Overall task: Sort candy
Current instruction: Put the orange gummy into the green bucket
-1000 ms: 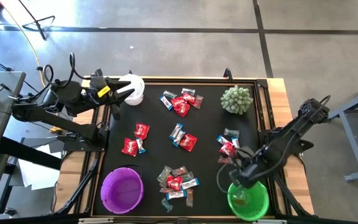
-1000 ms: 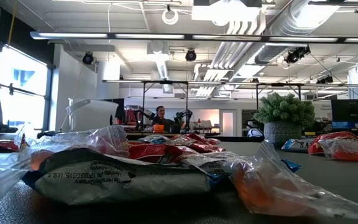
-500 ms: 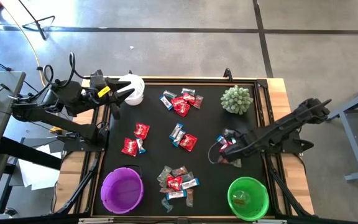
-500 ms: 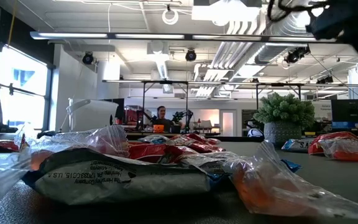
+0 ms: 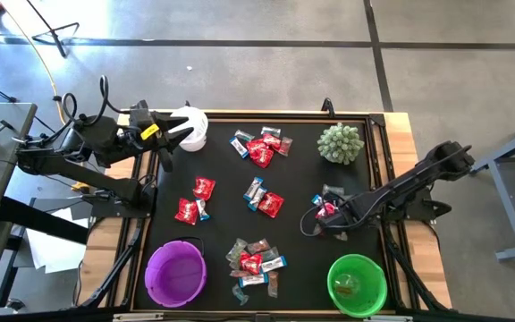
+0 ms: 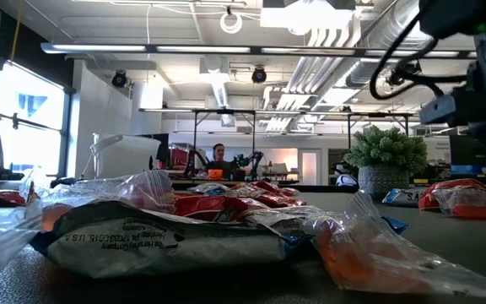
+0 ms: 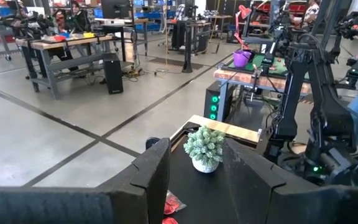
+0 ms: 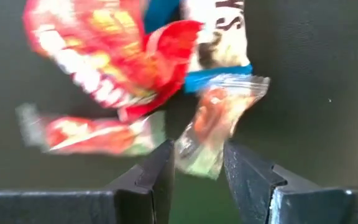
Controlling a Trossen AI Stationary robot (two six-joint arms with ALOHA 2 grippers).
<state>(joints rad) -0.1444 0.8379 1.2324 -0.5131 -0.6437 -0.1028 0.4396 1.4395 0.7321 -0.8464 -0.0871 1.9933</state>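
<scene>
Candy [image 8: 213, 127] is sitting between the parted fingers [image 8: 157, 171] of the right end effector [image 5: 322, 217], which is hovering low over the small heap at about four o'clock on the dark surface [image 5: 222, 215]; nothing is gripped yet, and the clear-wrapped orange piece looks lined up as the likely pick. Just nearer, at five o'clock, the green bowl [image 5: 358, 284] is waiting as a probable drop point, with the purple bowl [image 5: 175, 273] at seven. Other heaps are lying at six, centre and twelve. Farther off, the left end effector [image 5: 170, 136] is idling open at ten o'clock over the white bowl [image 5: 191, 128], clear of the plant [image 5: 341, 142] at two.
</scene>
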